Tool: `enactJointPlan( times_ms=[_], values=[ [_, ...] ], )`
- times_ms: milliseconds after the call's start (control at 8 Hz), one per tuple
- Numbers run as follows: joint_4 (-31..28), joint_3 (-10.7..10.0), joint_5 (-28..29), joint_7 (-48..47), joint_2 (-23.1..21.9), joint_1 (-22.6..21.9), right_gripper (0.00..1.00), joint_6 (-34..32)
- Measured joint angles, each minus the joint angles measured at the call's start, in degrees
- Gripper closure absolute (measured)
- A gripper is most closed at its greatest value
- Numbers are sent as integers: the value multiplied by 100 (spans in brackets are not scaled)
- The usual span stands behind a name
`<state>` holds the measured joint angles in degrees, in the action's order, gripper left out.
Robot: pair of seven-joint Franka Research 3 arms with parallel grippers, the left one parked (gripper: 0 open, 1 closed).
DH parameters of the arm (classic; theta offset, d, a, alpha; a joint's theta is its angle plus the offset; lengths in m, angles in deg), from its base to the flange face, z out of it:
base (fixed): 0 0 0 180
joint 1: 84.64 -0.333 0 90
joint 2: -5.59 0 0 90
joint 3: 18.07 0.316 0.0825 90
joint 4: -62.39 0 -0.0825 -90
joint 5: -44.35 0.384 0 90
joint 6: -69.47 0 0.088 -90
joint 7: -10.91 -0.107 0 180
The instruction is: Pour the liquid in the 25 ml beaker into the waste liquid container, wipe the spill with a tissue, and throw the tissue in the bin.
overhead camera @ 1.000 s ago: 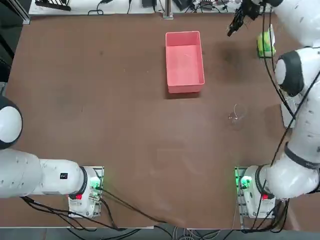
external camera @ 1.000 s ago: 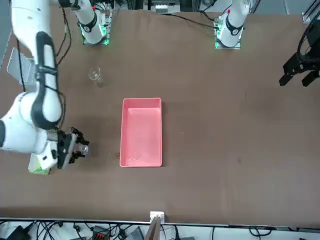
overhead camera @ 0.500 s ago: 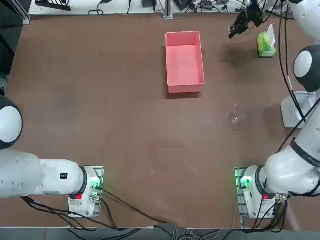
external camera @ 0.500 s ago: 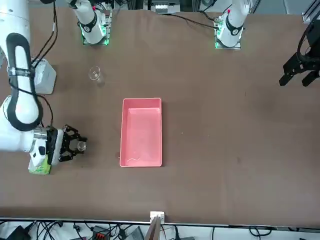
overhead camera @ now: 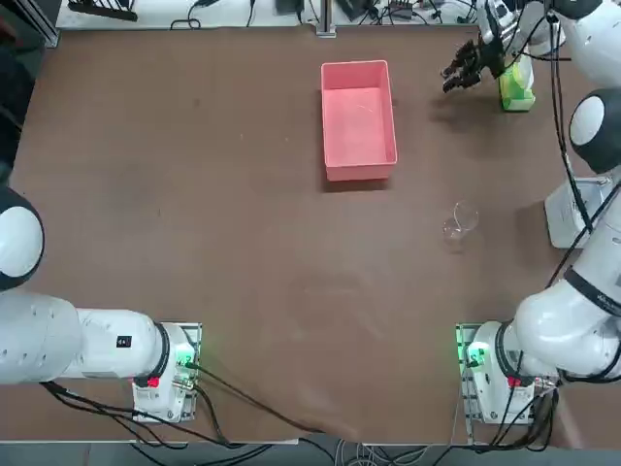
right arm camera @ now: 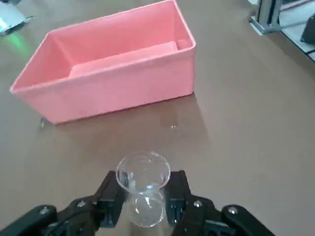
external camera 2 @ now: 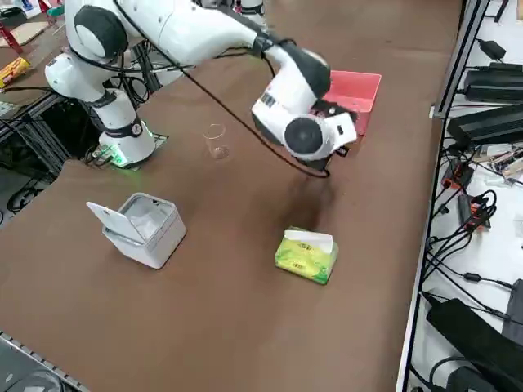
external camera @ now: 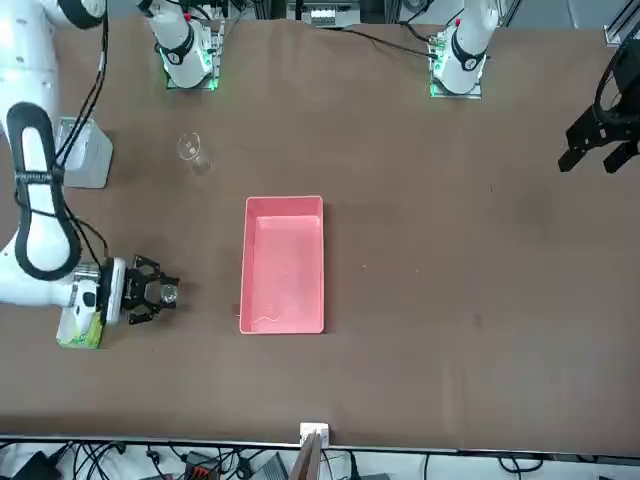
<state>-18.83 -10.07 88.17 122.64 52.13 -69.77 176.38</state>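
My right gripper [right arm camera: 143,199] is shut on the 25 ml beaker [right arm camera: 142,184], a tiny clear glass held roughly upright with its mouth showing. In the top view the gripper [overhead camera: 458,76] hangs at the far right of the table, between the pink waste liquid container [overhead camera: 333,121] and the green tissue pack [overhead camera: 516,85]. The front view shows the gripper [external camera: 160,294] a short way from the container [external camera: 284,215]. A few small drops [right arm camera: 172,126] lie on the table before the container's wall [right arm camera: 113,96]. A white sheet sticks out of the pack [external camera 2: 307,253]; a loose tissue is out of view.
A larger clear glass beaker [overhead camera: 461,220] stands mid-right on the table. The white bin [external camera 2: 143,229] with its lid open sits at the right edge, also seen as the bin [external camera: 85,152] in the front view. Cables and equipment line the far side.
The right arm's upper links have swung out to the table's right, uncovering the bin and the tissue pack. The gripper, still holding the small beaker, has shifted slightly nearer the robot.
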Motion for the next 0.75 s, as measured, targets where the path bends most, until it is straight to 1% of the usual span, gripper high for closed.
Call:
enactJointPlan(
  times_ms=[375,750],
  values=[
    [2,11,319,1083,272,434,53,-484],
    [4,18,432,1629,495,637,53,-586]
  ],
)
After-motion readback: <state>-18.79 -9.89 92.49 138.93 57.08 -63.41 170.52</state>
